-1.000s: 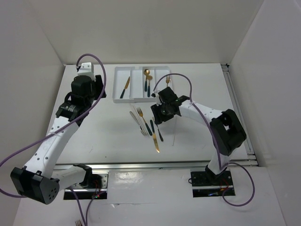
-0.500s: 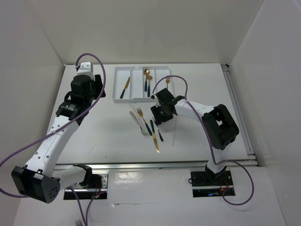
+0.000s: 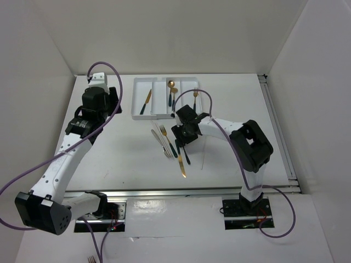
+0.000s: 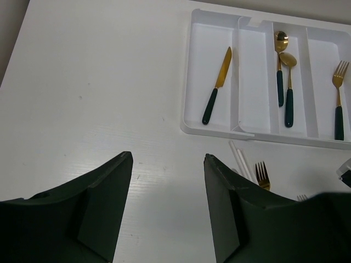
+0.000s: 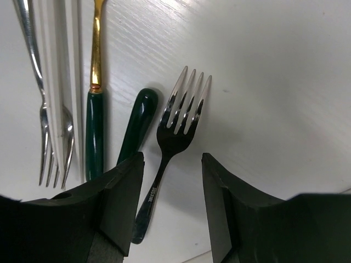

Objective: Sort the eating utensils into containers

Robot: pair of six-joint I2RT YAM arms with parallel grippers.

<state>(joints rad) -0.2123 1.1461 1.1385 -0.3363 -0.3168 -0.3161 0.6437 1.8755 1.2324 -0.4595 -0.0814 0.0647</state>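
The white tray (image 3: pixel 158 112) with its four containers lies at the back centre. It holds a gold knife (image 4: pixel 217 86), two gold spoons (image 4: pixel 284 82) and a gold fork (image 4: pixel 338 98), all teal-handled. Loose utensils (image 3: pixel 169 146) lie on the table in front of it. My right gripper (image 5: pixel 171 164) is low over them and open, its jaws either side of a silver fork (image 5: pixel 176 121); in the top view it (image 3: pixel 182 136) is at the pile's right side. Teal handles (image 5: pixel 137 125), another silver fork (image 5: pixel 52 129) and pale sticks (image 5: pixel 55 60) lie to the left. My left gripper (image 4: pixel 168 164) hangs open and empty, left of the tray.
One thin pale stick (image 3: pixel 203 152) lies apart, right of the pile. White walls close in the table at left, back and right. A metal rail (image 3: pixel 277 131) runs along the right edge. The tray's second compartment (image 4: pixel 253 82) holds nothing.
My right gripper has come down onto the loose pile. The left arm has stayed where it was.
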